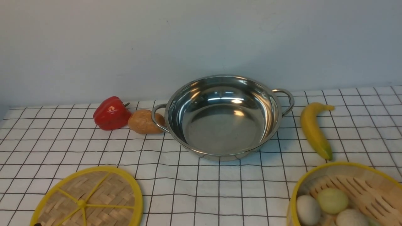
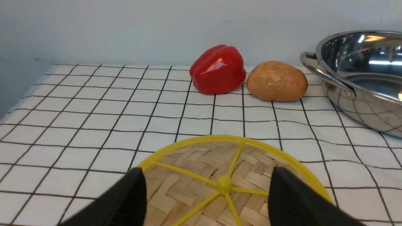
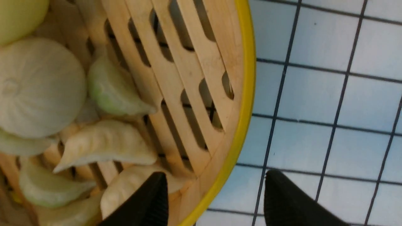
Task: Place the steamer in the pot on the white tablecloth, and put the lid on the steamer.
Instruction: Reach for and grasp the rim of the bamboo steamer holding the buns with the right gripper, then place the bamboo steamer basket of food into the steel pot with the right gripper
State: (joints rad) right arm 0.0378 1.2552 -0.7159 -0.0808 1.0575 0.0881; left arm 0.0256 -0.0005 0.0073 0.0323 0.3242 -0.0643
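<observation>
Front view: steamer, the right gripper's neighbour, cut off by the frame edge; its near wall and part of its contents are out of frame. Lid, ahead of the left gripper, cropped along its near rim. A dark scrap beside that rim is too small to identify.

Left wrist view: beyond the left gripper, pot cropped, one handle outside the picture. Both fingers blurred, partly covering the lid; its near part is cut off.

Right wrist view: fingers of the right gripper blurred, one hiding part of a dumpling and the steamer floor. Buns and dumplings beside it cropped; basket's far side not visible.
</observation>
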